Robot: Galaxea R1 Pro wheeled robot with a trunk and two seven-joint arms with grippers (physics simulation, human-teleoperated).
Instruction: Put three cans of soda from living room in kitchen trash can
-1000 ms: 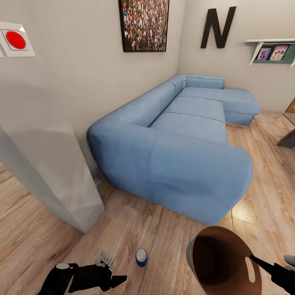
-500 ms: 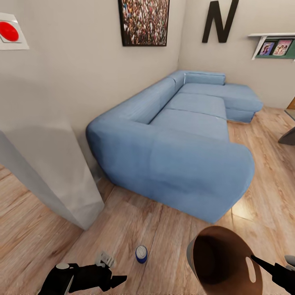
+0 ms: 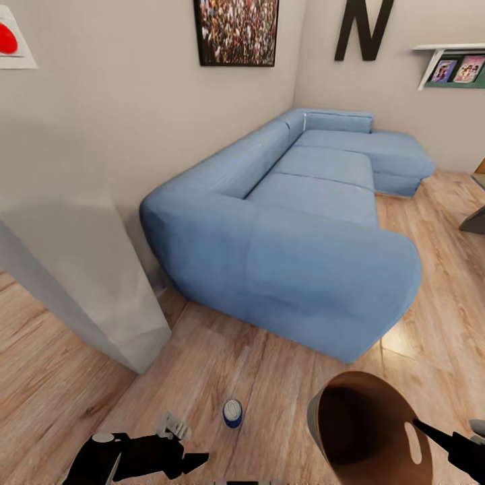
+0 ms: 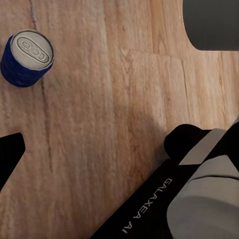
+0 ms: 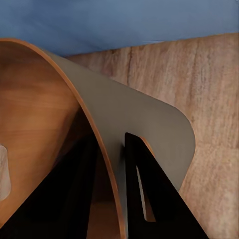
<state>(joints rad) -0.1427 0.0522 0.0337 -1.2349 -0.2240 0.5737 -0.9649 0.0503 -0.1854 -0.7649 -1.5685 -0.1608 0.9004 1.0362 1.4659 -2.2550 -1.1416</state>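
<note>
A blue soda can stands upright on the wood floor in front of me; its silver top shows in the left wrist view. My left gripper hangs low to the can's left, open and apart from it, with one black finger showing. My right gripper is shut on the rim of the trash can, one finger inside its brown wall and one outside the grey wall. The bin is tilted, its mouth facing me. The two orange cans are out of view.
A large blue sofa fills the middle of the living room, close ahead. A grey wall corner juts out at the left. A framed picture, a letter N and a shelf hang on the walls.
The whole head picture has shifted: wall items slid up, the sofa looms slightly larger, so the camera moved. Both grippers keep their places in the view; the bin stays held.
</note>
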